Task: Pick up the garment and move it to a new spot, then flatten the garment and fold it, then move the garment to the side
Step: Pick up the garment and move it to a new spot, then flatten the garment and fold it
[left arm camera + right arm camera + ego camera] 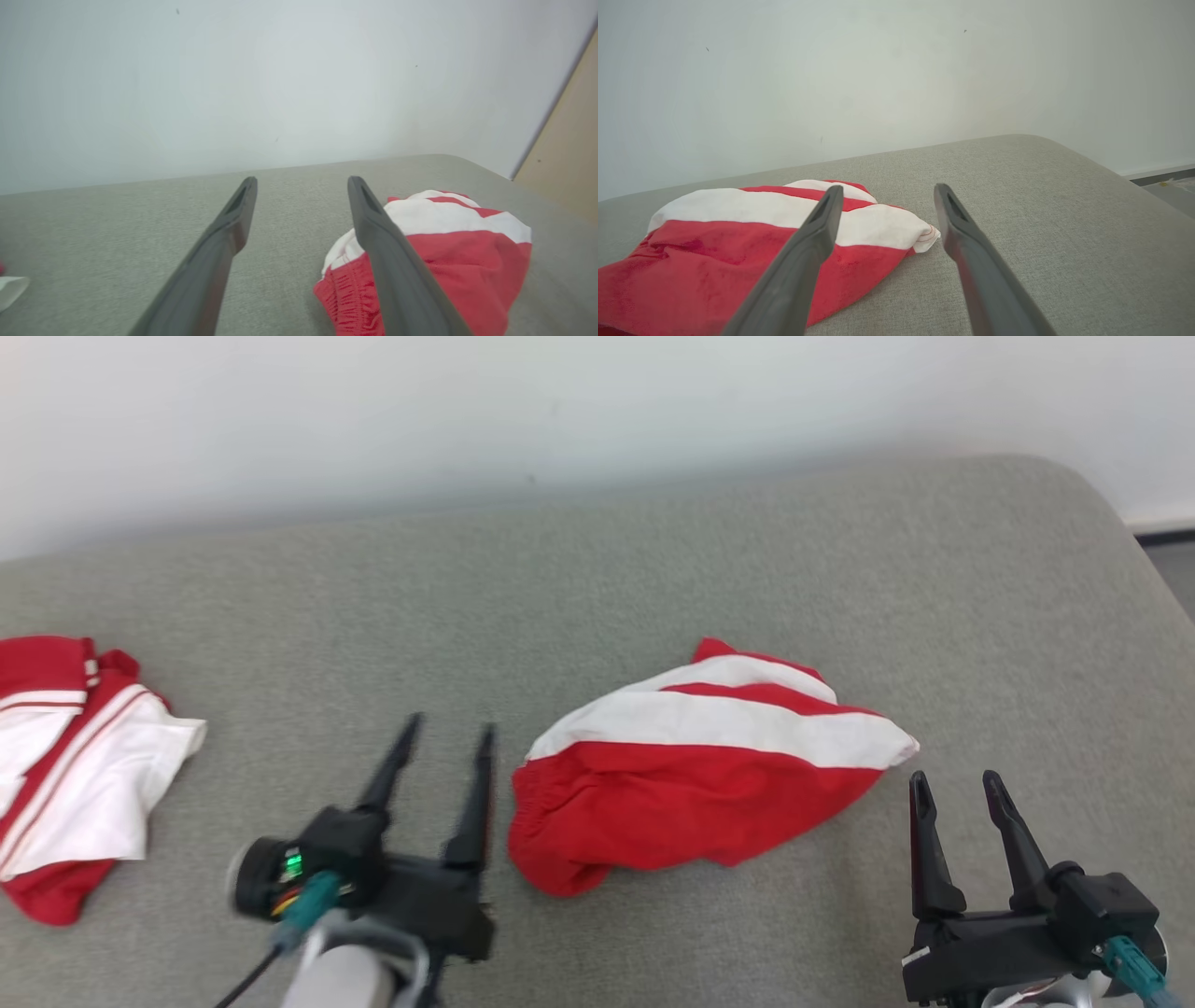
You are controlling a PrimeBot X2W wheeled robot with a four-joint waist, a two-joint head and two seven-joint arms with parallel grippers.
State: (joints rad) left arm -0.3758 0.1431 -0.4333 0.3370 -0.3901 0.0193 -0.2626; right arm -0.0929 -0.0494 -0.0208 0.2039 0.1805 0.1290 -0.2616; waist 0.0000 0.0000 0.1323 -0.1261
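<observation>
While the left gripper (pixel 450 724) hangs over the grey cushion (pixel 653 569), its two fingers are spread wide and there is nothing between them, nothing held. Over to the right gripper (pixel 955 777): same story, fingers parted wide, empty, with only bare cushion in the gap.

And the garment (pixel 691 784)? It lies crumpled in a low heap on the cushion between the two grippers, red along the near side with white bands across the far side. Its gathered waistband end sits just beside the left gripper's inner finger (in the head view a thin strip of cushion shows between them, so close but apart). From the left wrist view that finger crosses in front of the red cloth. The white pointed corner at the other end lies just beyond the right gripper's tips, a little toward the middle, and nothing there is touching either.

Count them up: two grippers, both open and empty. Two pieces of clothing, because a second garment (pixel 65 775), also red and white, lies well off to the left at the frame's edge. One cushion under it all, with a pale wall (pixel 560 401) behind.
</observation>
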